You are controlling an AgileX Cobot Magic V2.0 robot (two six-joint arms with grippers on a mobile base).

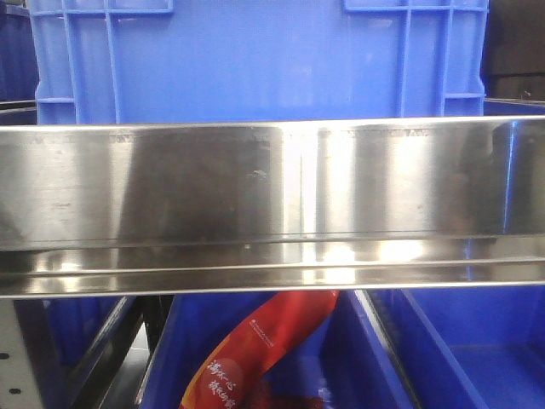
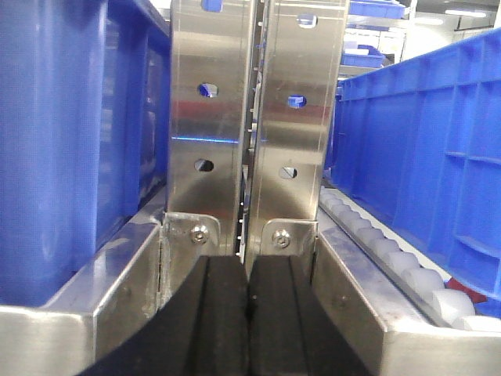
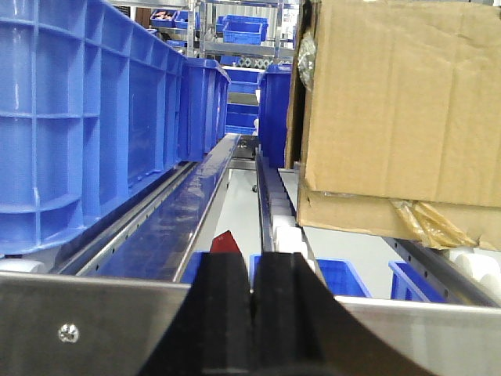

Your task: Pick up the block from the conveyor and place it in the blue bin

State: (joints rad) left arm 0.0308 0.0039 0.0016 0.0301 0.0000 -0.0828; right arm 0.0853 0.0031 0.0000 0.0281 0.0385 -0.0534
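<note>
Steel rail edge-on before both closed end effectors

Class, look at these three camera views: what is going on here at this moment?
Nothing is being handled. The left gripper and the right gripper are both shut and empty, sitting low among steel rails and blue bins. A cardboard box rests on rollers to the right. No block or belt is visible.
</note>
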